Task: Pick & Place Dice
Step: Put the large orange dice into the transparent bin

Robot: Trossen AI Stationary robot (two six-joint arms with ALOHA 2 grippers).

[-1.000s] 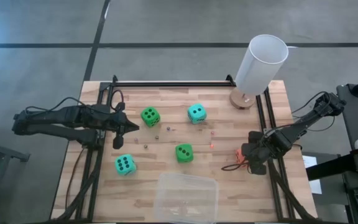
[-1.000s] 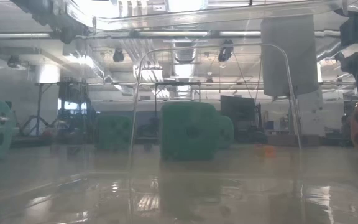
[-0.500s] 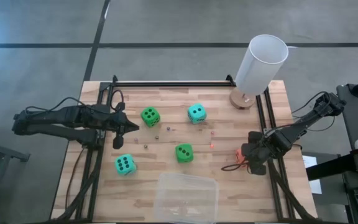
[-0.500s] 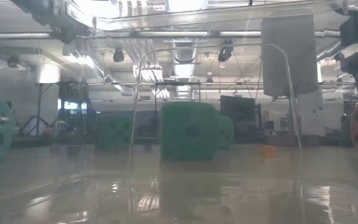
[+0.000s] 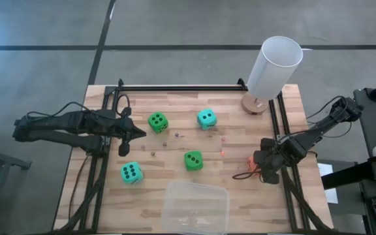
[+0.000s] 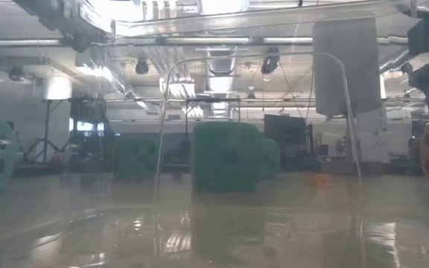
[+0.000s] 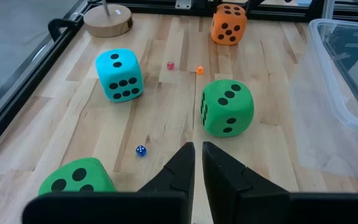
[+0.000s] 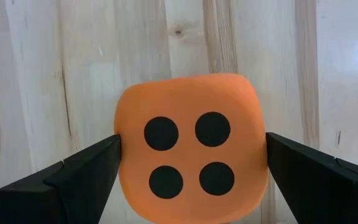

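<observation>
the wooden table point(image 5: 175, 108) carries everything, and a black frame runs along its far and side edges. at the far right corner stands a tall white cylinder point(image 5: 274, 66) on a round wooden base point(image 5: 254, 104). at the near edge lies a clear plastic bin point(image 5: 195, 207). the two dark arms come in from the sides. the left gripper point(image 5: 125, 141) rests over the left part of the table, its fingers point(image 7: 179, 168) narrow, almost pressed together, and it holds nothing. the right gripper point(image 5: 258, 171) is low at the right edge, its fingers point(image 8: 73, 177) stand wide, one on each side of the orange-red die point(image 8: 191, 165), which sits between them on the wood with four pips facing the wrist camera; the finger tips look to be touching its sides, but i cannot tell if they press it. the other dice lie apart from each other on the table: a bright green die point(image 5: 158, 122) just beside the left gripper, a teal die point(image 5: 206, 119) toward the far middle, a second bright green die point(image 5: 193, 160) near the middle just beyond the bin, and a second teal die point(image 5: 130, 173) at the near left. several very small dice point(image 7: 140, 150) in blue, pink and orange are scattered between the big ones.
</observation>
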